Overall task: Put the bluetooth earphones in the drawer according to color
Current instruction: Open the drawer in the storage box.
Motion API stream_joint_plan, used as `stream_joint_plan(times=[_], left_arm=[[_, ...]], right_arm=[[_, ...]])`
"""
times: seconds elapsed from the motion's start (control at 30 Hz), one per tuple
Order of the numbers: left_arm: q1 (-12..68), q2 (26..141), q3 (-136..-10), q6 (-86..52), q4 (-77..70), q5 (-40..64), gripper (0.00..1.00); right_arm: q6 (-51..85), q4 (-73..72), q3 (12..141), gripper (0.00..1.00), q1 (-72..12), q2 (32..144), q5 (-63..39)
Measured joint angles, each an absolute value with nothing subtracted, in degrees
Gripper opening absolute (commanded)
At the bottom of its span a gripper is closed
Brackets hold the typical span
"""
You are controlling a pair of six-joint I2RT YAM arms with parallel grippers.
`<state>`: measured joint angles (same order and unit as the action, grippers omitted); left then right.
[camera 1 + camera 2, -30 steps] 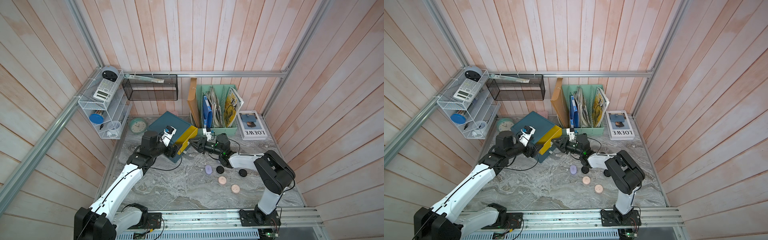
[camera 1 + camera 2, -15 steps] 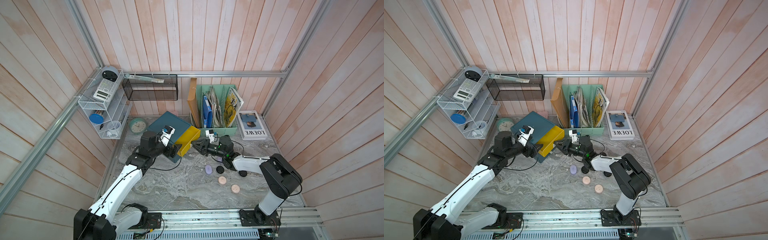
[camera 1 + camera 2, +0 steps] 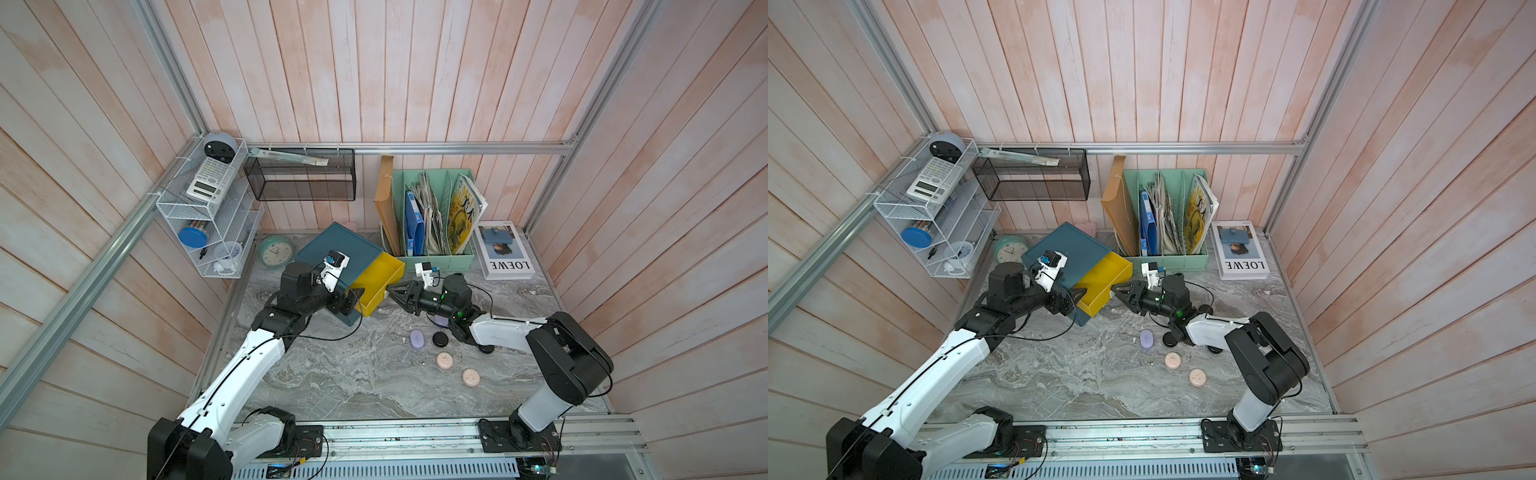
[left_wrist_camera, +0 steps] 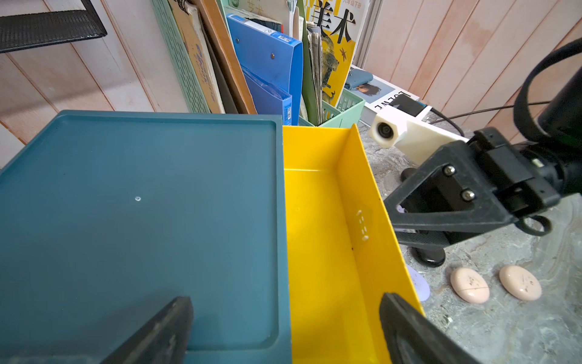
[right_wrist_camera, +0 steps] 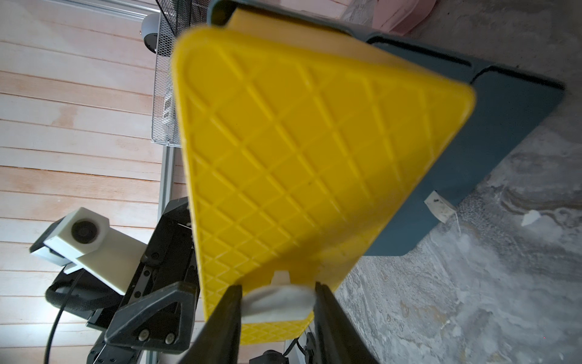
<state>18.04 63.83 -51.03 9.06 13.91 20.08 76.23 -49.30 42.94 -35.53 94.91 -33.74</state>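
The dark teal drawer chest [image 3: 338, 253] [image 4: 135, 201] stands at the back, its yellow drawer [image 3: 380, 278] [image 4: 318, 239] pulled out and bare inside. My right gripper [image 3: 390, 289] [image 5: 277, 291] is shut on that drawer's white tab handle [image 5: 278, 301], one finger on each side. My left gripper [image 3: 353, 297] [image 4: 285, 299] hangs open over the chest's front edge, holding nothing. Earphones lie on the table: a lilac one [image 3: 417, 338], a black one [image 3: 440, 339], two pale pink ones [image 3: 444, 360] [image 3: 470, 377], and another black one [image 3: 485, 349] half under the right arm.
A mint-green file rack [image 3: 432, 216] with folders stands right behind the drawer. A LOEWE book [image 3: 505, 251] lies to its right, and a round clock [image 3: 275, 250] and a white wire shelf [image 3: 208, 216] are on the left. A black mesh basket [image 3: 301, 180] hangs on the back wall.
The right arm has drawn back to the right with the tab in its grip, sliding the yellow drawer a little further out. The left gripper's jaws have spread wider.
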Motion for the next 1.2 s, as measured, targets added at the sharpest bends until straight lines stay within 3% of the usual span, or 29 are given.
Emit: stream_joint_plan(times=[0.63,0.73,0.9,1.2], left_arm=[[18.00,63.20,-50.43,8.75,12.67,17.10,1.00],[18.00,63.20,-50.43,8.69,12.40,17.12,1.00],[18.00,63.20,-50.43,8.34,12.40,17.15,1.00],[18.00,63.00,-50.41,8.34,12.40,17.12,1.00]], right_arm=[[75.29,-47.62,42.26,0.00,-35.42,93.51,-33.80],[75.07,-47.51,42.26,0.07,-35.42,93.43,-33.80],[74.48,-46.11,42.26,0.08,-35.40,92.77,-33.78],[73.25,-44.62,42.30,0.40,-35.27,91.98,-33.82]])
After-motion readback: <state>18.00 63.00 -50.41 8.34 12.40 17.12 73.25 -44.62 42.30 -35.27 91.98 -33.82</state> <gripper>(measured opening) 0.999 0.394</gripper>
